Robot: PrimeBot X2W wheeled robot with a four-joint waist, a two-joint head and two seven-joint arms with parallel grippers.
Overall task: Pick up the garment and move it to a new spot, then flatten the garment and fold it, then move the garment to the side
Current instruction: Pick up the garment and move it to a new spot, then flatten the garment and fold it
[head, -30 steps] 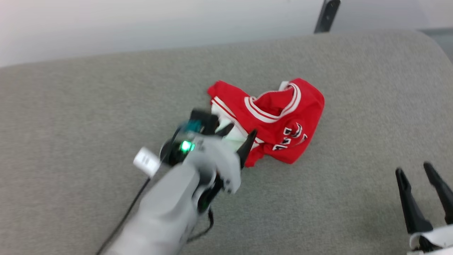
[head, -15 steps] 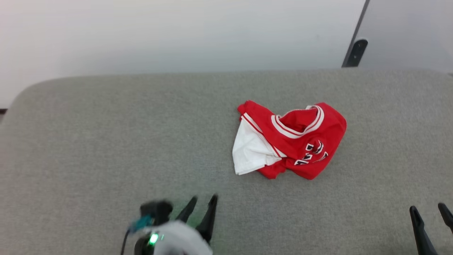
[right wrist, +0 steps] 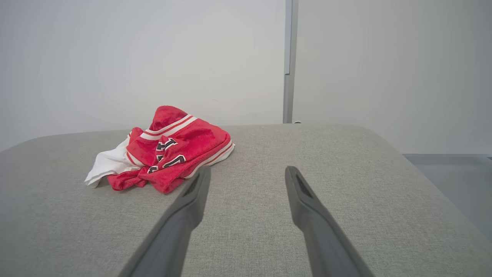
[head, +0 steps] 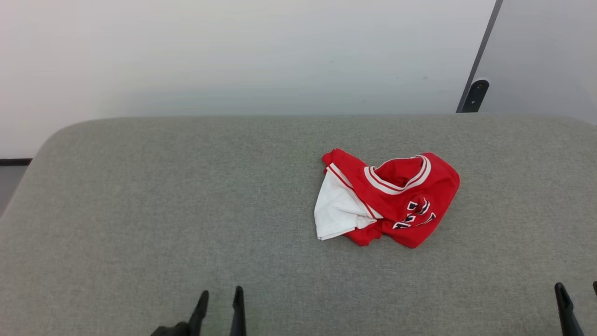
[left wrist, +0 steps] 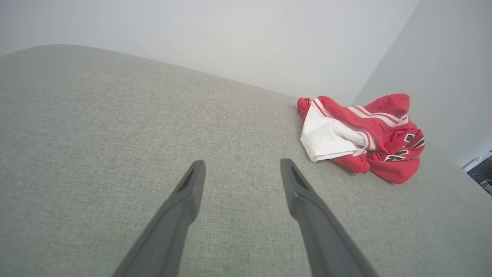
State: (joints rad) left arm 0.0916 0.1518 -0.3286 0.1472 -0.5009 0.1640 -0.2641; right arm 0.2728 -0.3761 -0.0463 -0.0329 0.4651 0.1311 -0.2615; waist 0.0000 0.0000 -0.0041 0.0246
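Left gripper (left wrist: 242, 163): two long fingers (left wrist: 180, 207); colour dark grey to black; finish matte, smooth; each finger broad at root, tapering evenly to narrow blunt tip; shallow elongated recess on inner face just behind tip, edges slightly raised; in head view same pair reads as slim black spikes, dark rounded housing (head: 170, 330) at their base. Right gripper (right wrist: 248, 169): matching pair; same dark matte finish; same long taper; same inner recess near tips; outer edges straight, cleanly moulded.

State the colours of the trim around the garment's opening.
White with a red stripe; the garment shows it best in the head view.
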